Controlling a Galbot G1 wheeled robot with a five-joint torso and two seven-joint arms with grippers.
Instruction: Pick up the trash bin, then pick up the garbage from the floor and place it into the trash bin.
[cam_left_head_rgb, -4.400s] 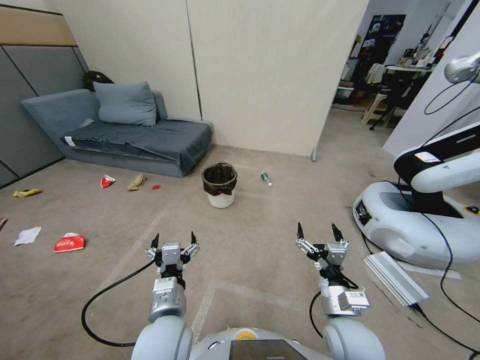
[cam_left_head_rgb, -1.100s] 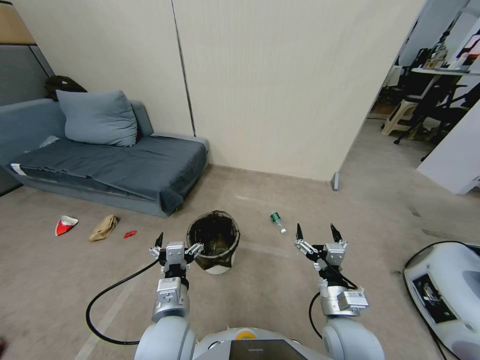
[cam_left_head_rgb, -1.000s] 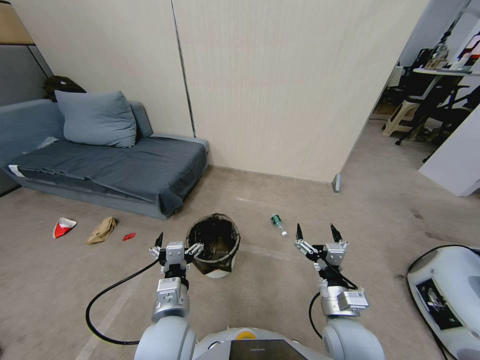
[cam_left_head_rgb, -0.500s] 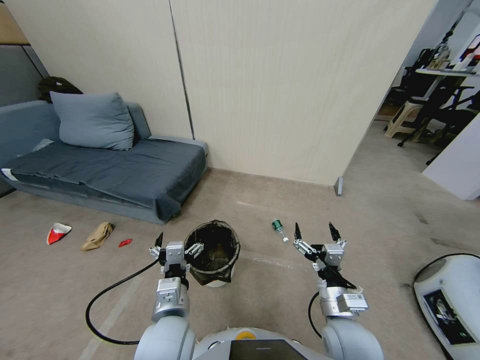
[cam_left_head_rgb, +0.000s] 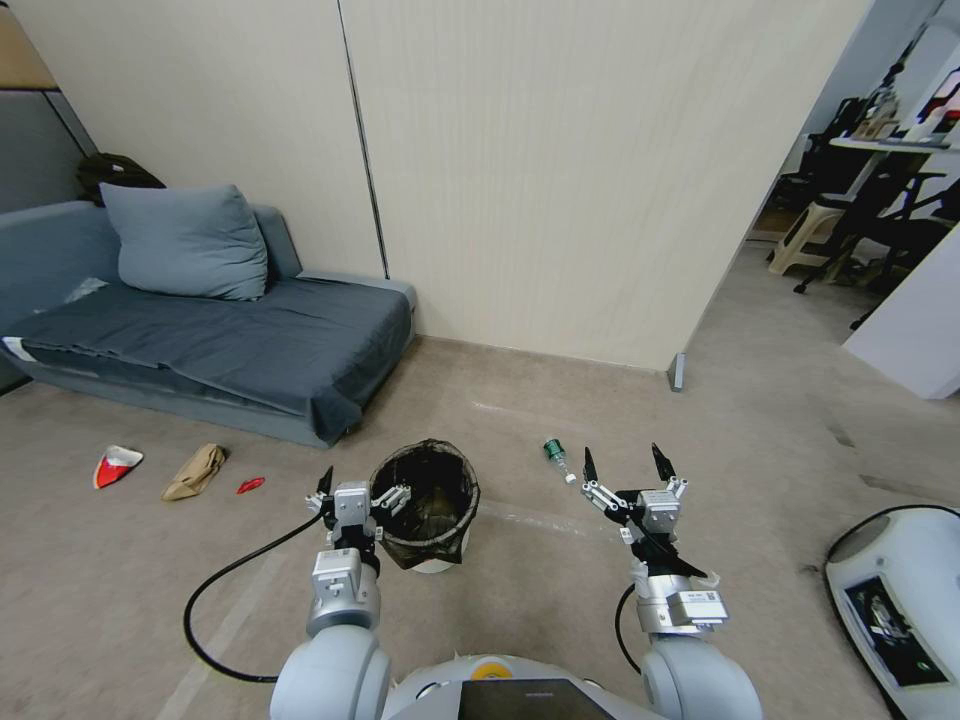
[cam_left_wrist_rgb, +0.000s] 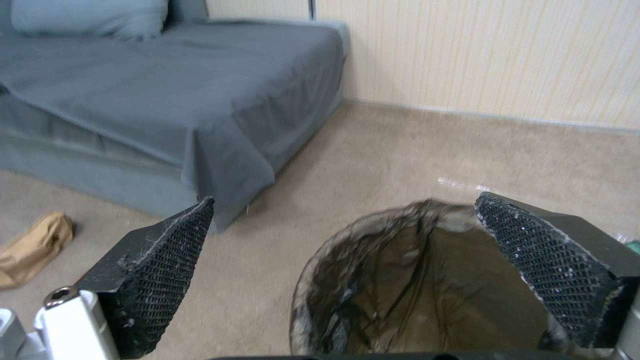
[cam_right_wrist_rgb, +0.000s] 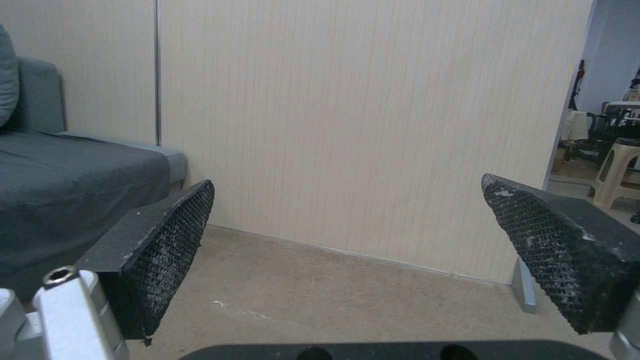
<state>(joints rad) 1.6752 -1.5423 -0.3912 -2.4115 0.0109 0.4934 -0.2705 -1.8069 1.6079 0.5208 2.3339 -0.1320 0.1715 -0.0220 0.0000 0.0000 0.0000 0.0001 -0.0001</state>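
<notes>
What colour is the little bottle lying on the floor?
Green, with a white cap; the bottle shows best in the head view.

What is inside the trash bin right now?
The trash bin holds a dark crumpled liner folded over its rim; no litter shows inside. Its bottom is hidden in the left wrist view by the open left hand at its rim.

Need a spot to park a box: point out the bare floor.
Bare carpet lies between the white bin with black liner and the cream wall panel, and right of the green bottle. Crowded: red-white wrapper, tan paper bag before the grey sofa.
</notes>
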